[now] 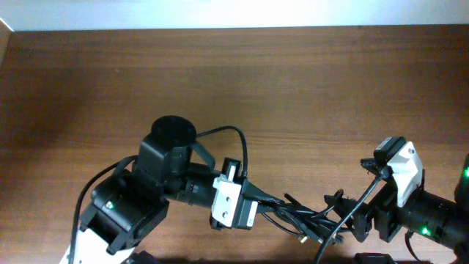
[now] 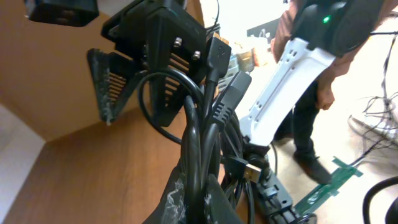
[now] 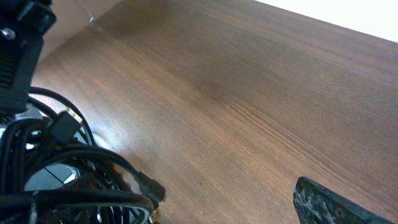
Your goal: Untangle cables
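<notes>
Since the left claw (image 1: 264, 199) is pressed nearly together on a strand of the cables (image 1: 304, 218), the knotted bundle trails rightward from its tips, well above the desk (image 1: 293, 88). Right claw (image 1: 346, 216) spread wide just right of the bundle, holding nothing. Best approach: single out one plug end nearest it, close on that alone, then draw slowly away from the left claw. Scooping up several cords would likely tighten the knot.

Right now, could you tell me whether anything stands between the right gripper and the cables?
Nothing visible does: the open right gripper sits just beside the cables, with only open air between them. The left gripper is clamped on the bundle.
</notes>
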{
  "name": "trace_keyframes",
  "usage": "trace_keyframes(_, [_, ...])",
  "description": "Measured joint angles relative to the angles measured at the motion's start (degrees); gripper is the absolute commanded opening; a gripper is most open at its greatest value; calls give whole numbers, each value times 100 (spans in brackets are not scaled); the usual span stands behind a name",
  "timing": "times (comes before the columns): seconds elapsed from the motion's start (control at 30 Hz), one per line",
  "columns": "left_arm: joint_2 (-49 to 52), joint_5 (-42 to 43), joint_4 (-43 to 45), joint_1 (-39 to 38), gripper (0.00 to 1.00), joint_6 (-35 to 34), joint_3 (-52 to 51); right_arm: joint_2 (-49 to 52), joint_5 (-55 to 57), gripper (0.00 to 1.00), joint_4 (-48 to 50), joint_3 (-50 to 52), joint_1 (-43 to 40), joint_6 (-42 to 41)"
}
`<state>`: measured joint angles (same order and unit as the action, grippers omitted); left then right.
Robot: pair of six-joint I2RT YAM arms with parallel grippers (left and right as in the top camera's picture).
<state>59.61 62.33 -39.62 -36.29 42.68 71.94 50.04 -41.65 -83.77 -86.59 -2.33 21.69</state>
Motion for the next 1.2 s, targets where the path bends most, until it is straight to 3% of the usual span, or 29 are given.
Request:
trace_keyframes(0.23, [76,590,-2,0,0,0,0,0,31,99,323,0,2,0])
trace_keyframes(0.63, [76,739,-264,0,0,-46,0,0,1825,99,728,0,0,-402])
trace_keyframes(1.2, [79,-2258,-20,0,0,-2385,0,0,2017,99,98,0,0,-920])
